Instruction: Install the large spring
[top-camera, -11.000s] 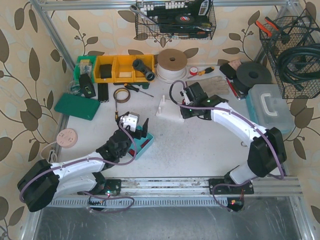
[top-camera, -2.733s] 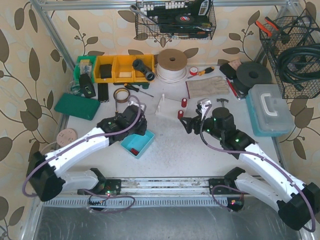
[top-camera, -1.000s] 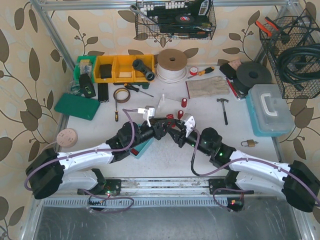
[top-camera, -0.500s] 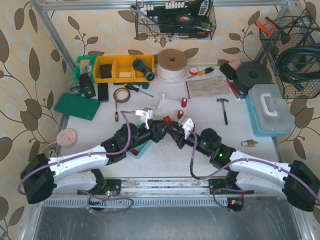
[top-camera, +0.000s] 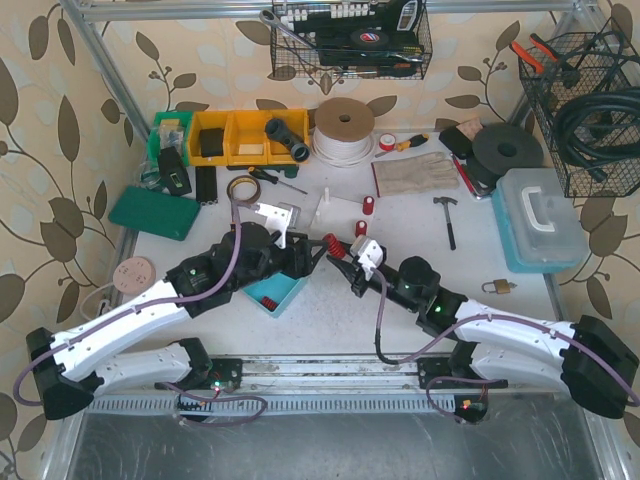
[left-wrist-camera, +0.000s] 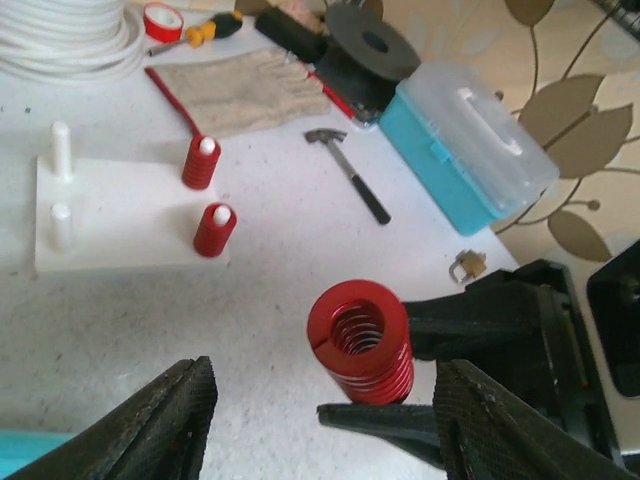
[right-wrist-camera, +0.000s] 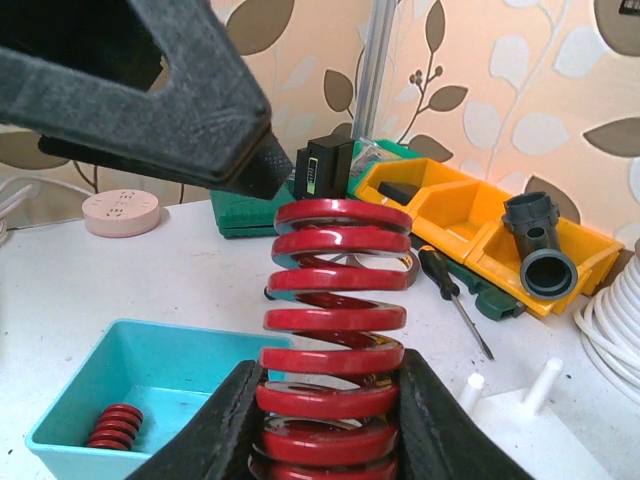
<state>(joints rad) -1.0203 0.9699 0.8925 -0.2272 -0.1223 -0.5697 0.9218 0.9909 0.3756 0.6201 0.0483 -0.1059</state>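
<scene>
Tabletop (top-camera: 470, 255); right fingers (right-wrist-camera: 222, 425) around large spring (right-wrist-camera: 335, 340)

I'm holding both arms toward the table's (top-camera: 500, 262) middle, left gripper (top-camera: 308, 258) partly open, right gripper (top-camera: 338, 262) clamping the spring (top-camera: 328, 244).

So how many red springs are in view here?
4: the large spring in the right hand, two small springs on pegs of the white board, a fourth spring in the teal bin. The bin may hide more.
</scene>
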